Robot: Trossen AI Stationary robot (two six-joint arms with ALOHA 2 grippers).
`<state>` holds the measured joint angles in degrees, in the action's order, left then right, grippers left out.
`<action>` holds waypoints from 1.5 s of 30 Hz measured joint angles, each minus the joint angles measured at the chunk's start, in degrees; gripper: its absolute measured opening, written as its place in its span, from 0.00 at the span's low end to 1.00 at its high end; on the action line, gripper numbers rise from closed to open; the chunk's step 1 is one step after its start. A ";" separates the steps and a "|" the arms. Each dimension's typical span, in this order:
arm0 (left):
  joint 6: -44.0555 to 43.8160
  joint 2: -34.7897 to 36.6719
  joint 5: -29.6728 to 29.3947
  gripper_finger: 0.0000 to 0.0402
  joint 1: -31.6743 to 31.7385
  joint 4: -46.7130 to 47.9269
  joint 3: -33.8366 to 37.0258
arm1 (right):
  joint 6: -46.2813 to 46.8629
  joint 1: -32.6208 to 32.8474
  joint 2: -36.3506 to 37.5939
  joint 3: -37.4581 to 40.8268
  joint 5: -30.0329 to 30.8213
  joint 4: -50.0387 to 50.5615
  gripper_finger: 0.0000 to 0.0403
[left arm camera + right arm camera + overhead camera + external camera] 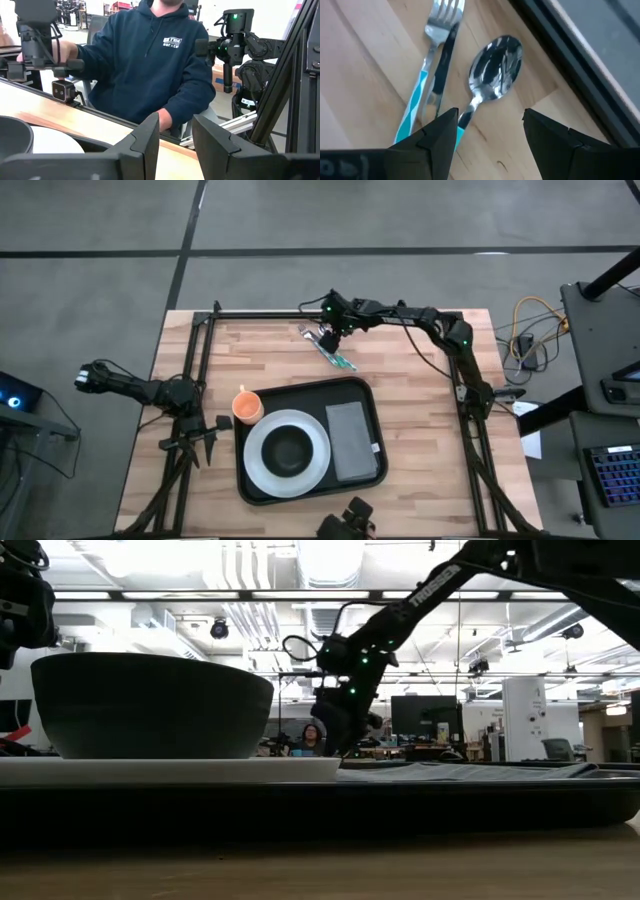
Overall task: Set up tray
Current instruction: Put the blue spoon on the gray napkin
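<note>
Nearest the overhead camera's lower edge sits the large black rectangular tray with rounded corners and a raised rim (305,492), lying on the pale wooden bench (420,440) toward its 6 o'clock side. Inside the tray, a round white plate (256,464) fills the 9 o'clock half and carries a dark round bowl (289,448) at its centre; in the low view that bowl (150,705) stands upright on the plate (170,769). A flat grey rectangular napkin (352,440) lies in the tray's 3 o'clock half, just beside the plate. A small orange cup (247,405) stands just inside the tray's 10 o'clock corner. Well apart from the tray, at the bench's 12 o'clock edge, the right gripper (327,335) hangs over a cluster of cutlery (334,352); its wrist view shows the fingers spread wide with nothing between them, poised just above a shiny metal spoon with a teal handle (495,60), with a metal fork with a teal handle (437,30) and a dark-bladed knife (445,55) lying close alongside on the wood. The left gripper (200,442) waits at the bench's 9 o'clock edge, beside the tray, its fingers parted and empty. Beyond it, the left wrist view shows a person in a navy hooded sweatshirt (150,60) seated behind the bench.
</note>
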<state>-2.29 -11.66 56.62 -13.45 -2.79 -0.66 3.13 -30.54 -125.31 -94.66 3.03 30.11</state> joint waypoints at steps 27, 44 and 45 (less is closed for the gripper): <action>-0.01 -0.01 0.00 0.24 0.00 0.00 0.00 | 2.26 1.16 -3.87 -6.22 -0.33 8.06 0.38; -0.02 0.00 -0.02 0.24 0.00 0.00 0.00 | 3.18 -0.08 -4.09 -6.22 -4.83 10.43 0.40; -0.01 0.00 -0.02 0.24 -0.02 0.00 0.00 | 3.34 -0.05 -4.09 -6.22 -4.86 10.50 0.40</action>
<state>-2.30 -11.66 56.60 -13.47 -2.79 -0.66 6.48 -30.59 -129.40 -100.88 -1.84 40.61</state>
